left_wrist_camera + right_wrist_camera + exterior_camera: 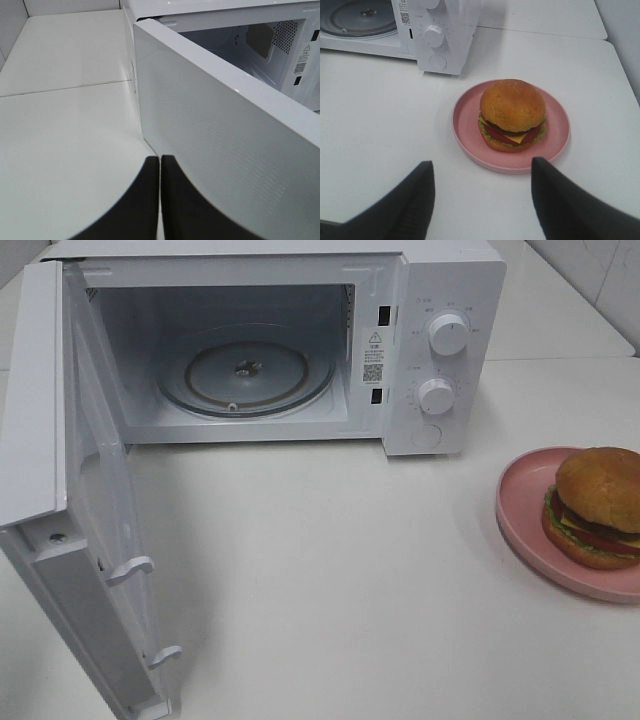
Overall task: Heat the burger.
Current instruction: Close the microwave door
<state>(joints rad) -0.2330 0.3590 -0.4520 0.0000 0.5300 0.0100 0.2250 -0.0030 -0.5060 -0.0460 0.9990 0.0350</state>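
Our right gripper (482, 200) stood wide apart, its two dark fingers (407, 200) parted and holding nothing; it hung above the bare table (375, 115), well short of the plate (465, 135). Our left gripper (160, 200) had its fingers (135, 205) pressed together with only a thin slit between them, and nothing was clamped there; they sat just beside the outer face of the door (220, 150), though we could not tell whether they touched it.

In the high view neither gripper showed; the burger (598, 505) sat at about three o'clock, at the far right edge, resting on the pink plate (520, 505); its golden bun topped a dark patty, yellow cheese, red tomato and green lettuce; it lay about the middle of the plate, leaving the left rim bare.

The microwave (450, 280) stood at twelve o'clock, well apart from the plate; its door (40, 410) swung fully open toward nine o'clock, reaching down to seven; the glass turntable (245, 375) lay bare inside the cavity; two white knobs (449, 334) sat one above the other on the panel at about one o'clock, with a round button (427, 436) below them.
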